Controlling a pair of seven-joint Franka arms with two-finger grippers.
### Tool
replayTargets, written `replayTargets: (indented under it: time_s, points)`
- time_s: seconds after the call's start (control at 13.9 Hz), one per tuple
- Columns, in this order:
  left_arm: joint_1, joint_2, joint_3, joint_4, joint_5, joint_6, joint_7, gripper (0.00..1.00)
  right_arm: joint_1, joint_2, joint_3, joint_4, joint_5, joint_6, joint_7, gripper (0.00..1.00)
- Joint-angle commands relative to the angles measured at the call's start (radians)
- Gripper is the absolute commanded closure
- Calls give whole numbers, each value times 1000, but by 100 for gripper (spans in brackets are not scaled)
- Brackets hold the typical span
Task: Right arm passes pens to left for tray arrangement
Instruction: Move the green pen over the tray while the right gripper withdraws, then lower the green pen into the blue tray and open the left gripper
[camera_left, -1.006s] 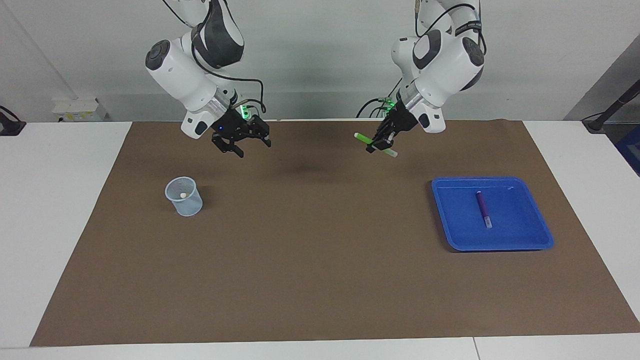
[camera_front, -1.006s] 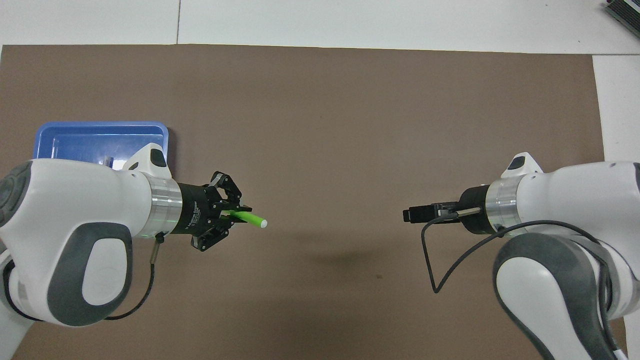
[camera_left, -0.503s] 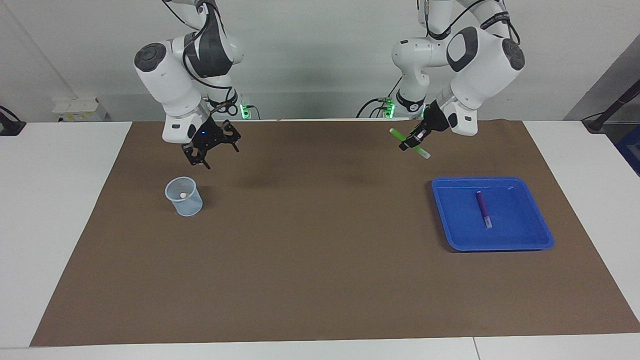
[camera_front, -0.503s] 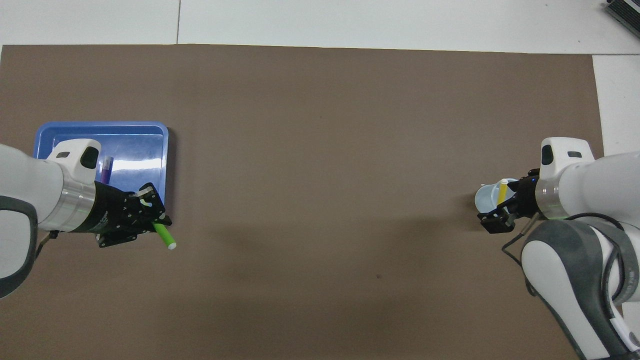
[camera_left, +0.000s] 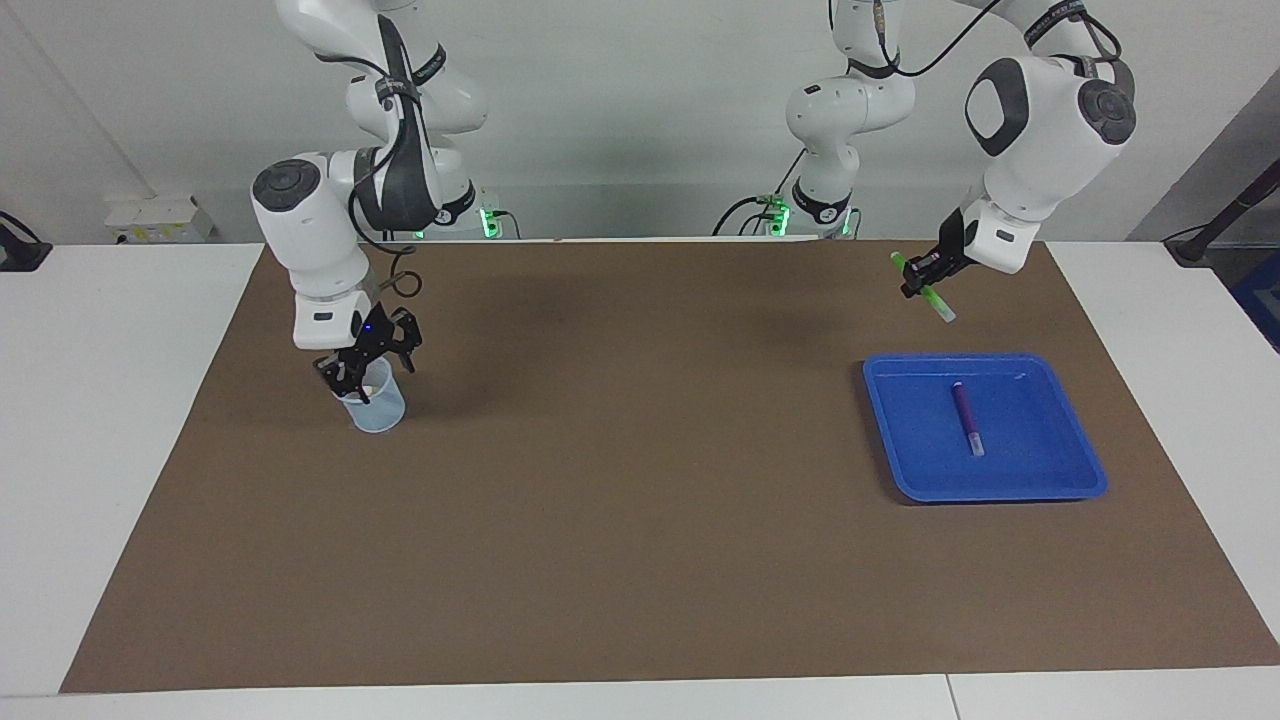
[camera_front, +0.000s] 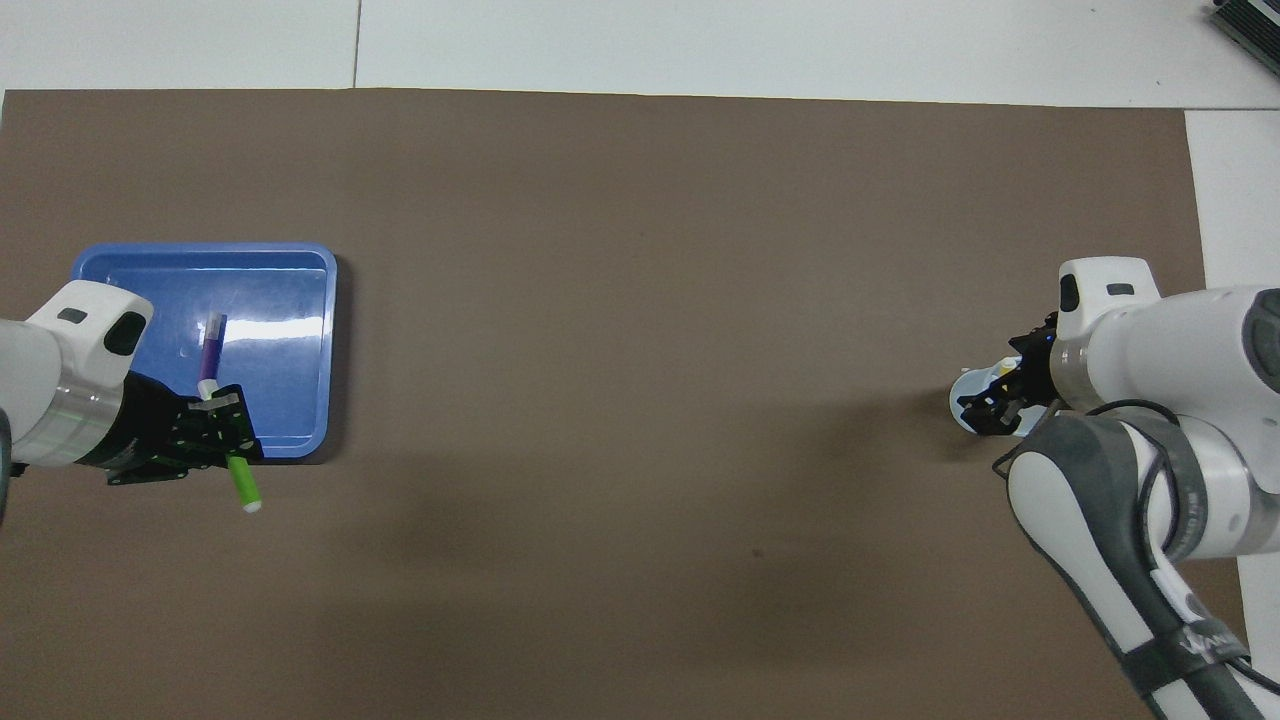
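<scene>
Both claws have swung out from mid-table: left toward the tray, right down to the cup.
My left claw (camera_left: 922, 278) is clamped mid-barrel on the slim bright green marker pen (camera_left: 940, 308), tilted, over the brown mat (camera_left: 640, 500) by the rim of the shallow blue plastic tray (camera_left: 1000, 492). My right claw (camera_left: 352, 385) dips into the small pale cup (camera_left: 385, 410), where the yellow pen (camera_front: 1003, 368) barely shows; gripping or not, I cannot tell. The purple marker pen (camera_left: 966, 415) lies flat in the tray. Pens like these look light, stiff and slick, likely to swivel, so pinch mid-barrel.
</scene>
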Motion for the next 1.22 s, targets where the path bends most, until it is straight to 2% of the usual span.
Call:
replayTargets:
  time_s: [0.0, 0.22, 0.43, 0.65, 0.86, 1.15]
  points:
    - [54, -5, -9, 7, 73, -17, 135, 100, -58, 50, 10, 71, -26, -31, 6, 27]
    - [94, 24, -9, 5, 136, 19, 246, 100, -66, 50, 10, 80, -23, -73, 15, 27]
    - [136, 70, -9, 4, 170, 81, 301, 100, -61, 44, 12, 97, -9, -185, 182, 31]
    - [157, 110, -9, 4, 187, 139, 329, 100, -58, 44, 13, 97, -8, -189, 201, 40]
    - [166, 162, -9, 5, 207, 216, 329, 100, -61, 43, 13, 99, -8, -199, 201, 53]
    - [173, 223, -9, 4, 218, 286, 329, 100, -63, 52, 13, 99, -5, -185, 248, 54]
